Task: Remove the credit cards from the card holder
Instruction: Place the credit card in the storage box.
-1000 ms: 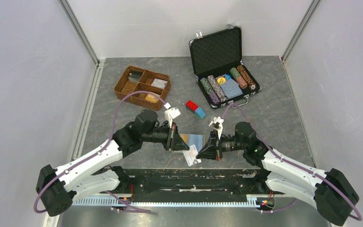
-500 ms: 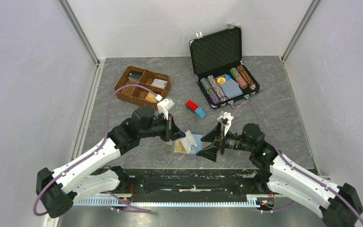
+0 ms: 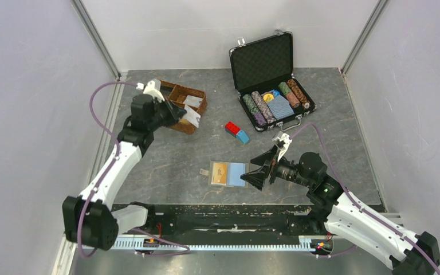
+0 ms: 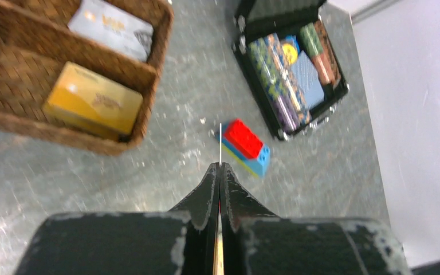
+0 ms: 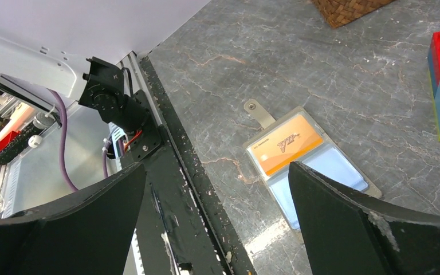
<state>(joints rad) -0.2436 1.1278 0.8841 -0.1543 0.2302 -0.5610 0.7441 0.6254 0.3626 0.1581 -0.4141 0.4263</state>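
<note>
The card holder [image 3: 227, 173] lies open and flat on the table near the front, its tab [image 5: 259, 113] pointing left. An orange-gold credit card [image 5: 286, 143] and a light blue one [image 5: 333, 170] show in its slots. My right gripper [image 3: 259, 172] hovers just right of it, open with nothing between its fingers. My left gripper [image 3: 179, 113] is far left, over the right end of the wicker tray [image 3: 188, 90], shut on a pale credit card [image 3: 192, 117]. In the left wrist view this card [image 4: 220, 143] appears edge-on, a thin line past the fingertips.
The wicker tray [image 4: 63, 134] holds a yellow box [image 4: 94, 106] and a white card [image 4: 112, 28]. Red and blue toy bricks [image 3: 236, 132] lie mid-table. An open black chip case [image 3: 272, 86] stands at the back right. The table's front rail [image 5: 166, 172] shows in my right wrist view.
My left arm swung from the card holder up and left to the wicker tray, carrying the pale card. My right gripper opened, released the pale card and drew back right; the holder still lies flat.
</note>
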